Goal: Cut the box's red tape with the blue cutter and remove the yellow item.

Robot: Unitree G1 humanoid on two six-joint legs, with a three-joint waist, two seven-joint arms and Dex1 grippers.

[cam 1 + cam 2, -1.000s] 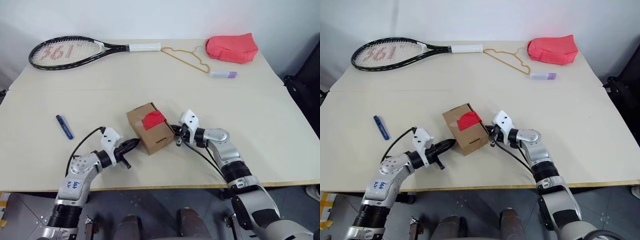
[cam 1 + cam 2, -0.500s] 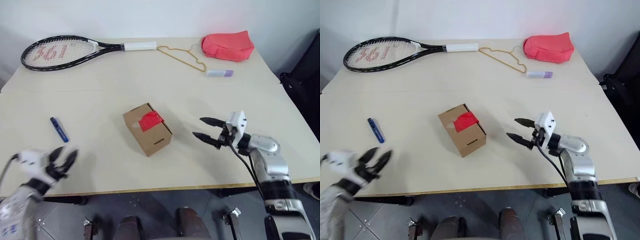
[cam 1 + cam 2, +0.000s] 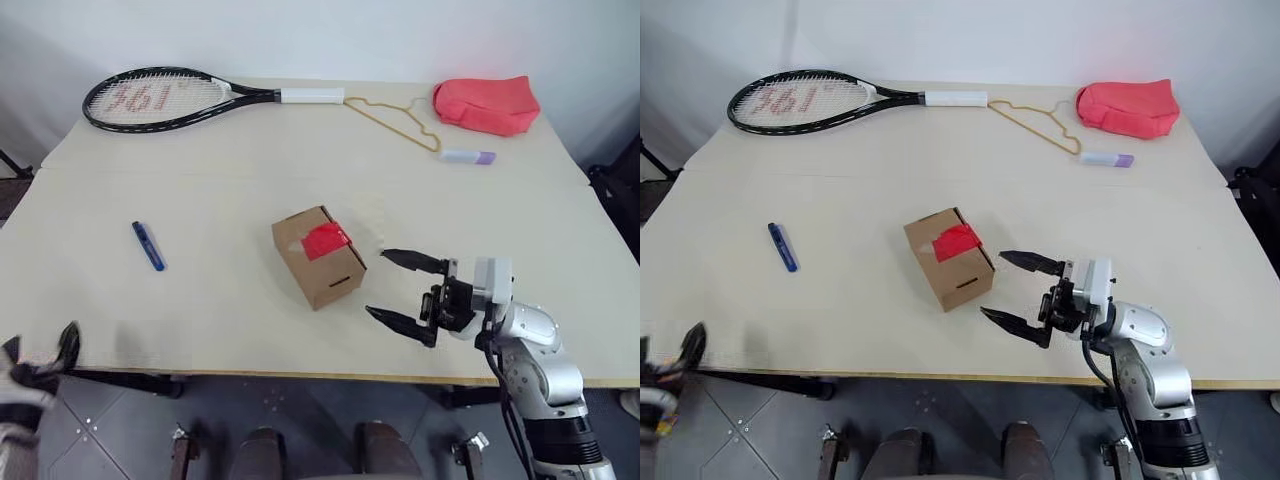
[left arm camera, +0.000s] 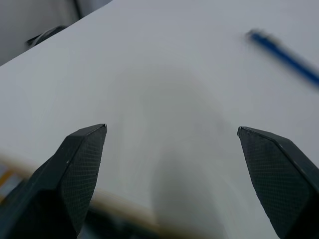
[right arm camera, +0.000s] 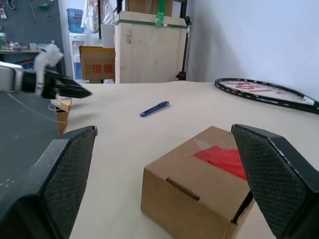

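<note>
Currently the box (image 3: 319, 256) sits near the middle of the tabletop (image 3: 220, 190), flaps shut, the red tape (image 3: 327, 241) still across its top seam, small slot in its near side; the yellow item can't be seen with the box sealed; the blue cutter (image 3: 148, 245) lies flat on the tabletop well to the left of the box, untouched; right gripper (image 3: 402, 290) hovers just right of the box near the near edge, fingers spread wide, pointing left toward the box, holding nothing, apart from the cardboard; left gripper (image 3: 40, 352) is at the near left edge of the tabletop, well apart from the cutter and box, fingers wide in the left wrist view, empty; far side of the tabletop carries a black racket (image 3: 190, 97) at far left, a thin yellowish wire hanger (image 3: 394, 118) right of its white handle, a red fabric pouch (image 3: 487, 104) at far right, and a white-and-purple tube (image 3: 467, 156) just nearer than the pouch; all well apart from the box.
</note>
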